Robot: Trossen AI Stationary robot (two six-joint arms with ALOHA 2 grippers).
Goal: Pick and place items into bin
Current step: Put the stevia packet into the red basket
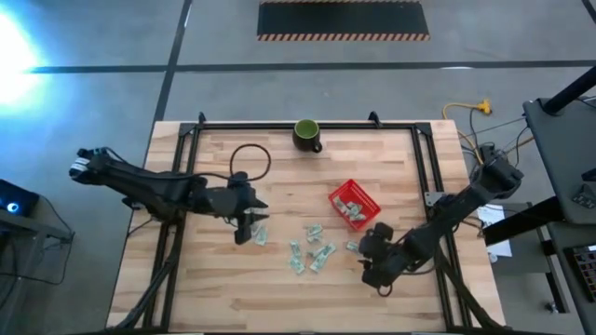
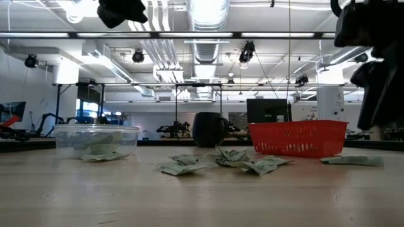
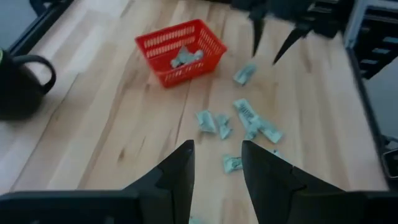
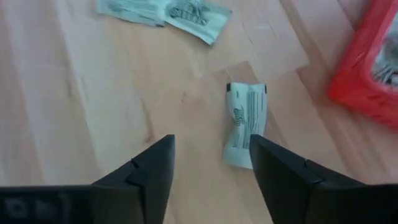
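Right claw [image 4: 211, 162] wide, empty, over packet [image 4: 244, 124], left claw [image 3: 214, 163] parted, empty

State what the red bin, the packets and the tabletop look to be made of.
Red bin: likely moulded plastic, given its slotted lattice walls and uniform colour. Packets: thin printed film or paper, crimped ends and crinkles; which one is unclear. Tabletop: wood, butcher-block strips with visible grain, satin finish.

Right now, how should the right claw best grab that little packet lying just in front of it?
Probably from straight above, across the narrow middle of the packet: it lies flat and alone on the table, long sides free. The open right gripper hovers slightly beside it and would need to centre first.
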